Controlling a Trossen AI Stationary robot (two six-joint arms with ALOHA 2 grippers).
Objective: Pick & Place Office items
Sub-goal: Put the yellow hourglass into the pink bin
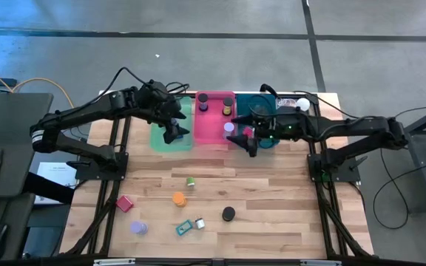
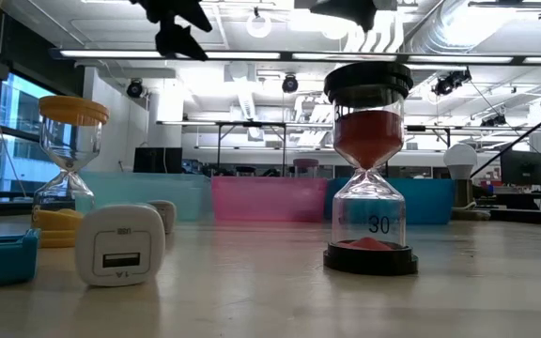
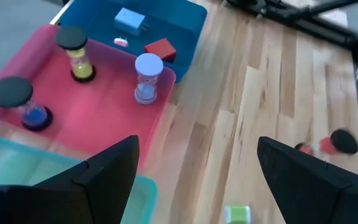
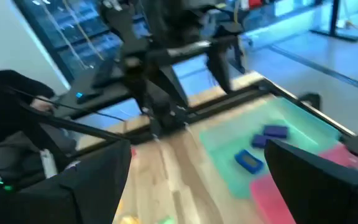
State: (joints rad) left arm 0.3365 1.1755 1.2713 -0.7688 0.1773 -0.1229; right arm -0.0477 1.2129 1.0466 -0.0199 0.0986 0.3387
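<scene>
Small office items lie loose on the near half of the wooden table: a pink block [image 1: 125,203], a purple cylinder [image 1: 138,227], a teal clip [image 1: 183,227], an orange piece [image 1: 179,198] and a small green piece [image 1: 190,181]. A black-capped hourglass with red sand [image 2: 374,169] stands upright there. My left gripper [image 1: 173,134] hangs open above the green tray's near edge [image 1: 170,145]. My right gripper [image 1: 251,142] hangs open above the near edge between the pink tray [image 1: 214,137] and the teal tray [image 1: 269,142]. Neither has anything between its fingers [image 3: 114,168] [image 4: 98,174].
The pink tray holds three small hourglasses [image 3: 76,56] [image 3: 23,102] [image 3: 148,78]. A blue block [image 3: 129,22] and a red block [image 3: 160,48] lie in the teal tray, and three blue and purple pieces [image 4: 247,160] in the green tray. A white charger [image 2: 120,244] and a yellow hourglass [image 2: 69,160] stand near the front.
</scene>
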